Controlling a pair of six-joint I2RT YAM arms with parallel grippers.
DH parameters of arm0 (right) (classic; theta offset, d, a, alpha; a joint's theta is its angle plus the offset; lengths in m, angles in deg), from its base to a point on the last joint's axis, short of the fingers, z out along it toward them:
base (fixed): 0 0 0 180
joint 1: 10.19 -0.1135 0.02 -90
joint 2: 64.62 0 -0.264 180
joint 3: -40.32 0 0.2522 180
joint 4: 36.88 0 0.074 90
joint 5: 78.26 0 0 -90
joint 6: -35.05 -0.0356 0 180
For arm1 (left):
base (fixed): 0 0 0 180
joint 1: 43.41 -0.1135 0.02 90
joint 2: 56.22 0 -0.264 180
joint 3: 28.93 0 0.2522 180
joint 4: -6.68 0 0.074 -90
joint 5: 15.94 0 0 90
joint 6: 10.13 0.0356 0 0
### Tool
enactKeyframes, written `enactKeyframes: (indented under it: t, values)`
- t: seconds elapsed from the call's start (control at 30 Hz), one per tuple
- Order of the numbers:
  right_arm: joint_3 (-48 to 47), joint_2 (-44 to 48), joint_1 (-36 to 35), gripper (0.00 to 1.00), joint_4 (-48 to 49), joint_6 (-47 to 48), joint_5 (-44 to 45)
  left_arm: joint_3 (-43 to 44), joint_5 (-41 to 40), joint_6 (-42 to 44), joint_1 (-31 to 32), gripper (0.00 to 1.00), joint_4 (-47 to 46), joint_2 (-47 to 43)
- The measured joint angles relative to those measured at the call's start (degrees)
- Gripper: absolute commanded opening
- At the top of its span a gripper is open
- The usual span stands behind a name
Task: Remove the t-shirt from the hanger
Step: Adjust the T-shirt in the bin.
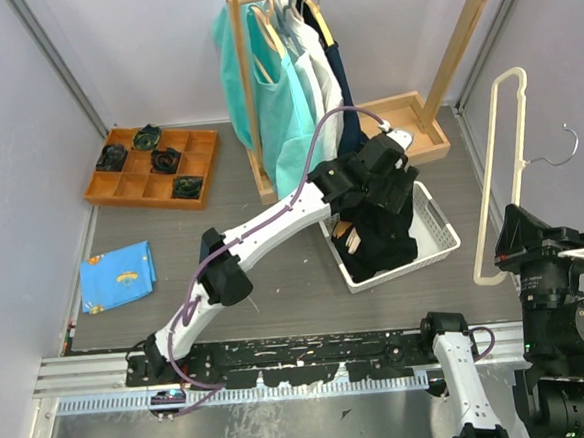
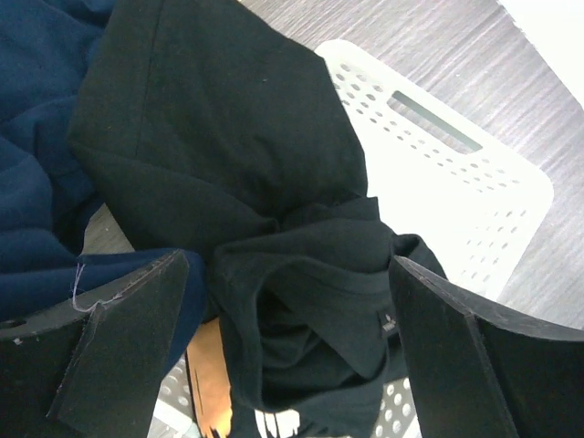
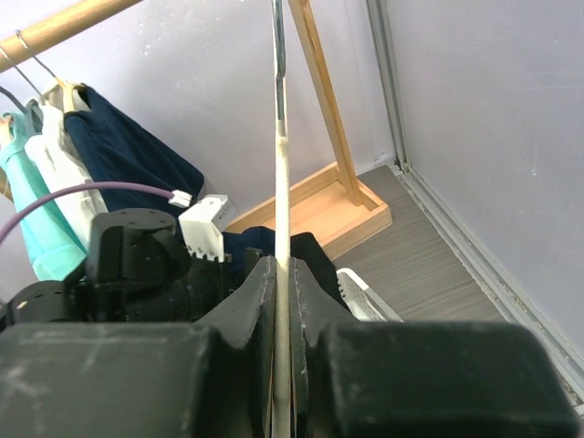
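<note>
The black t-shirt (image 1: 385,234) lies crumpled in the white perforated basket (image 1: 441,231). In the left wrist view the shirt (image 2: 292,274) fills the middle, with the basket wall (image 2: 456,173) behind it. My left gripper (image 1: 372,185) hovers just above the shirt; its jaws (image 2: 292,347) stand wide open on either side of the folds, holding nothing. My right gripper (image 1: 520,255) is shut on the cream hanger (image 1: 496,165), held upright and bare at the right, hook upward. In the right wrist view the hanger (image 3: 282,182) runs edge-on between the closed fingers (image 3: 283,283).
A wooden clothes rack (image 1: 248,92) at the back holds teal, white and navy garments (image 1: 283,89). A wooden compartment tray (image 1: 153,167) sits at the back left, a blue cloth (image 1: 119,275) at the left. A wooden piece (image 2: 210,374) and navy fabric (image 2: 36,192) lie beside the shirt.
</note>
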Motion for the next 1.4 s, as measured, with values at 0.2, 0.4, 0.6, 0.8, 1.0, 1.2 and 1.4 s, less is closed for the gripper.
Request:
enactKeyframes:
  t: [0.2, 0.4, 0.6, 0.8, 1.0, 1.2, 1.4]
  values:
    - [-0.9, 0.0, 0.0, 0.01, -0.2, 0.0, -0.6, 0.2, 0.6, -2.2, -2.6, 0.98, -0.1, 3.5]
    - [-0.9, 0.0, -0.1, 0.01, -0.3, 0.0, -0.6, 0.2, -1.9, -3.1, -4.2, 0.98, 1.6, 3.9]
    - [-0.9, 0.0, -0.2, 0.01, -0.3, 0.0, -0.6, 1.3, -3.5, -4.4, -5.6, 0.98, 3.8, 4.2]
    - [-1.0, 0.0, -0.2, 0.01, -0.3, 0.0, -0.6, 1.9, -4.2, -5.7, -6.4, 0.98, 4.3, 5.1]
    - [-1.4, 0.0, -0.2, 0.01, -0.3, 0.0, -0.6, 1.9, -4.3, -6.1, -6.5, 1.00, 4.0, 6.6]
    - [-1.8, 0.0, -0.2, 0.01, -0.4, 0.0, -0.6, 1.9, -4.5, -6.2, -6.5, 0.92, 2.9, 7.2]
    - [-3.2, -0.6, -0.2, 0.01, -0.7, 0.0, -0.5, 1.9, -4.5, -6.3, -6.8, 0.77, 0.7, 8.0]
